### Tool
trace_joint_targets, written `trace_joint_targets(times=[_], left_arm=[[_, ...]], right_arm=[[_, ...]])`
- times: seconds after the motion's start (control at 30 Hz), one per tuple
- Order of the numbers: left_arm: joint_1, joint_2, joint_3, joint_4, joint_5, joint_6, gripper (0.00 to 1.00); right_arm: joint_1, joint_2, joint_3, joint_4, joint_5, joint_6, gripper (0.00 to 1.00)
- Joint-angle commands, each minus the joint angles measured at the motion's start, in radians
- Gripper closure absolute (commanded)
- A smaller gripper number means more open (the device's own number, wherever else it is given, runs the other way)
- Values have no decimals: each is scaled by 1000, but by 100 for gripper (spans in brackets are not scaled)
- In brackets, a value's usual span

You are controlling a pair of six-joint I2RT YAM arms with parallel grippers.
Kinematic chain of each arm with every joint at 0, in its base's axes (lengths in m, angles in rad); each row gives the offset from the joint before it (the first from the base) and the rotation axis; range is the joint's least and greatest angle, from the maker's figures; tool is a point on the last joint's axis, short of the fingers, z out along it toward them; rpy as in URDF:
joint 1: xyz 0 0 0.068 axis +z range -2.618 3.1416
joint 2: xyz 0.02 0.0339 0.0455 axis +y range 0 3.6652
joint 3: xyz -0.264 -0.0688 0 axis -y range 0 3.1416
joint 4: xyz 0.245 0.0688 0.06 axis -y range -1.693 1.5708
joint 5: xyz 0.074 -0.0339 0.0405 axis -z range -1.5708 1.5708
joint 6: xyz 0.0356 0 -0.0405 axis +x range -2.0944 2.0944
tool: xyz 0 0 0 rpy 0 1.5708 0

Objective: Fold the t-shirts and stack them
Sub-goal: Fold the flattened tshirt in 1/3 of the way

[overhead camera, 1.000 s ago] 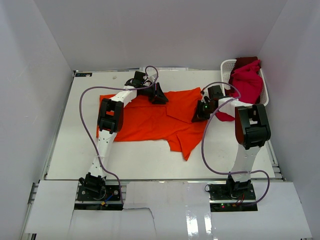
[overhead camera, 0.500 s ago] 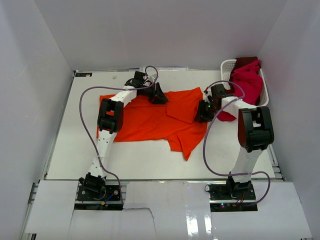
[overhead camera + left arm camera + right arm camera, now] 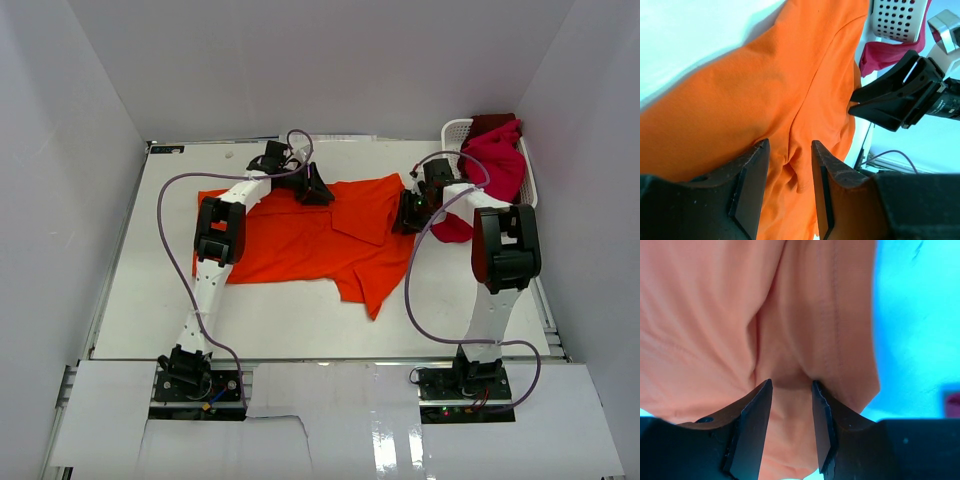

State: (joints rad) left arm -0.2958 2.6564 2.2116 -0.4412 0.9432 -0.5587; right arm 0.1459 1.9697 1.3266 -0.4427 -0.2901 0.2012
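The large orange t-shirt (image 3: 300, 240) lies spread across the middle of the table, its right side folded over itself. My left gripper (image 3: 318, 188) is at the shirt's far edge, part open with a raised ridge of orange cloth (image 3: 795, 165) between its fingers (image 3: 752, 185). My right gripper (image 3: 405, 212) is at the shirt's right edge, part open around bunched orange cloth (image 3: 790, 340). The crimson-magenta t-shirt (image 3: 495, 165) and a dark red one (image 3: 492, 122) hang out of the basket at the far right.
The white lattice basket (image 3: 455, 132) stands at the far right corner, and it also shows in the left wrist view (image 3: 897, 17). White walls close in the table on three sides. The purple cables loop over both arms.
My right gripper has moved a little toward the far edge. My left gripper has barely shifted.
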Motion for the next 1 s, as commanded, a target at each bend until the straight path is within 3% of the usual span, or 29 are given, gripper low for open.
trace_joint_targets(times=[0.0, 0.4, 0.73, 0.87, 0.97], left_arm=[[15, 46, 31, 7, -15, -4, 50], [59, 105, 71, 65, -20, -43, 49], [103, 168, 146, 281, 37, -211, 47], [116, 159, 128, 373, 66, -276, 48], [124, 96, 59, 542, 91, -378, 46]], right_arm=[[-15, 44, 62, 1, 19, -22, 55], [-46, 179, 198, -7, 0, -22, 55], [-46, 181, 184, -5, -17, -14, 54], [-46, 150, 174, 28, -47, -23, 54], [-46, 81, 171, 59, -35, -42, 54]])
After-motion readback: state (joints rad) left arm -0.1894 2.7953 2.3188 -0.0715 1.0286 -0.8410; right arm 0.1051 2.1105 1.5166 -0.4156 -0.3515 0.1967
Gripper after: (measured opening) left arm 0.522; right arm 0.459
